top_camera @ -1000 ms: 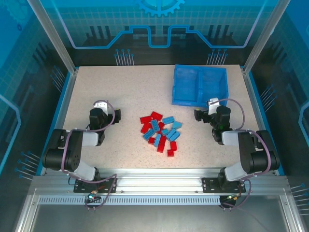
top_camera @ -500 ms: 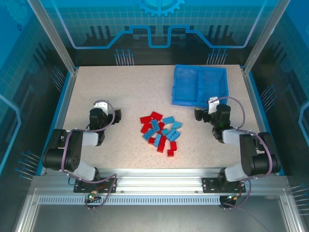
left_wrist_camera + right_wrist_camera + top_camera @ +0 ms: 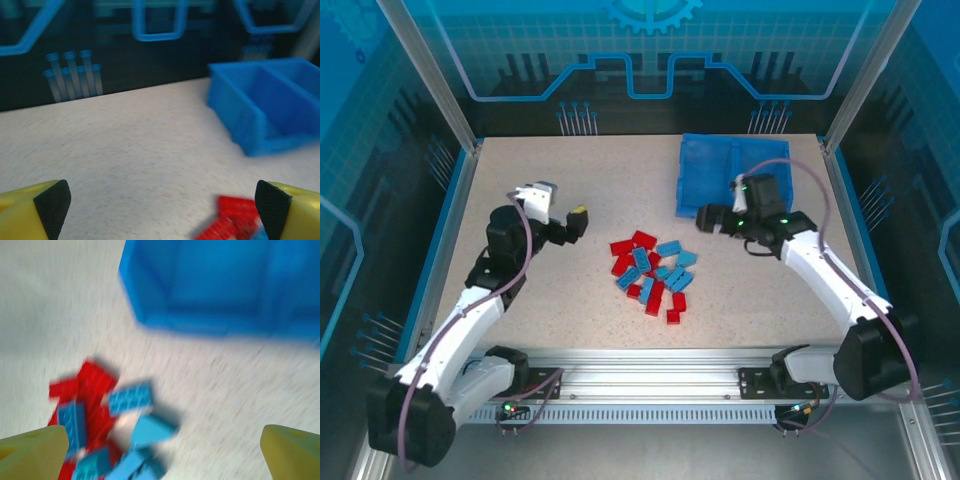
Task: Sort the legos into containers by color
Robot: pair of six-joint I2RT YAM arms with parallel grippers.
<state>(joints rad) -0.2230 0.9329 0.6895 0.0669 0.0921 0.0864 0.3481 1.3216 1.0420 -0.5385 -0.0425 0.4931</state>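
- The left gripper point(image 3: 576, 226) sits over the speckled counter point(image 3: 570, 165), its jaws spread wide and nothing between them.
- The right gripper point(image 3: 704, 219) is spread just as wide and is also empty.
- The red and light blue legos point(image 3: 655, 272) lie in a loose pile on the counter between the two grippers. The pile is just ahead of the right gripper and nearer the left gripper's right fingertip point(image 3: 280, 210).
- The blue two-compartment bin point(image 3: 684, 185) stands just beyond the right gripper and well past the left one.

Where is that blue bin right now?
In the top view, the blue bin sits at the table's far right, beyond the lego pile, the right gripper by its near edge.
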